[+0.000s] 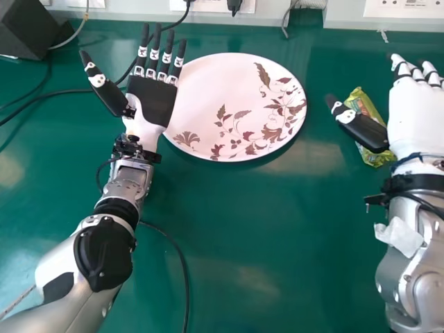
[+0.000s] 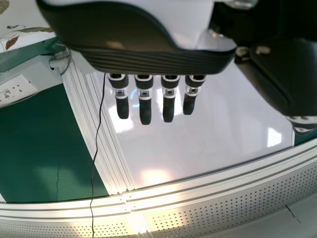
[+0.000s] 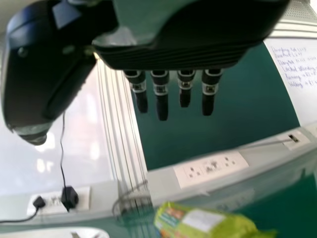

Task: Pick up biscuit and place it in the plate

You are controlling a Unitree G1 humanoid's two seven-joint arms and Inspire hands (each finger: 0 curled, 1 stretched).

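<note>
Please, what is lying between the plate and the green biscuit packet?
The head view shows green table between plate and packet; the thumb of the right robot hand extends over part of this stretch.

In the right wrist view, blue handwriting runs in several short lines on the white panel; the two lowest lines seem to begin "Running" and "Walking", each followed by an arrow, and the rest is too small to make out. The green packet carries coloured print around a pale patch, too blurred to read. In the head view, the left hand bears small black cross-like marks on the white bands of its fingers.
</note>
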